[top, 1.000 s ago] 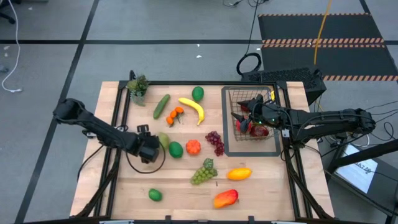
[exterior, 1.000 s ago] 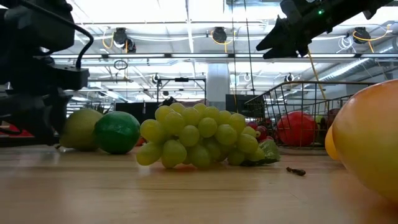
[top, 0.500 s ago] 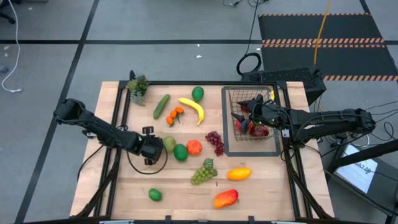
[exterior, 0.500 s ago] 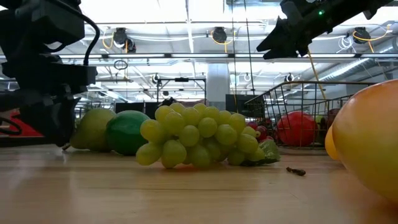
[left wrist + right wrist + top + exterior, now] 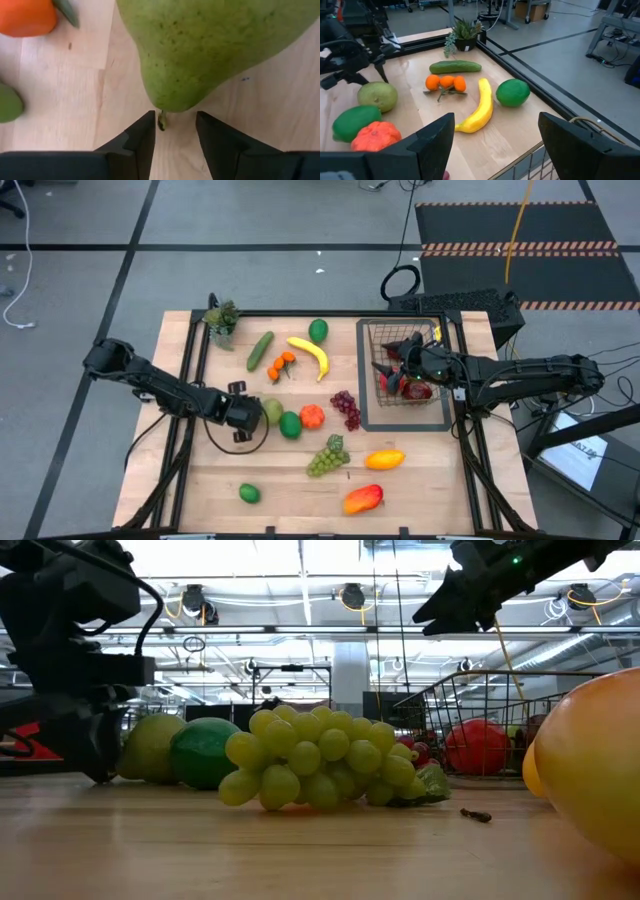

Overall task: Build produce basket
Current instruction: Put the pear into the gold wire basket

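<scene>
Green pear: lies just left of table centre, touching a green lime at its 4 o'clock; both have slid a little rightward over the past second.
Left gripper: low on the table at the pear's 9 o'clock; the wrist view shows its fingers a narrow gap apart around the pear's stem end, gripping nothing yet, and narrowing over the last second.
Meaning: a nudge rather than a lift, it seems; the pear is not yet secured.
Basket: at 2 o'clock on the table, on a flat dark tray, already holding a red apple.
Right gripper: hangs unmoved over the basket, fingers set well apart and empty.
Still outside: banana, cucumber, purple grapes, green grapes, mango.
</scene>
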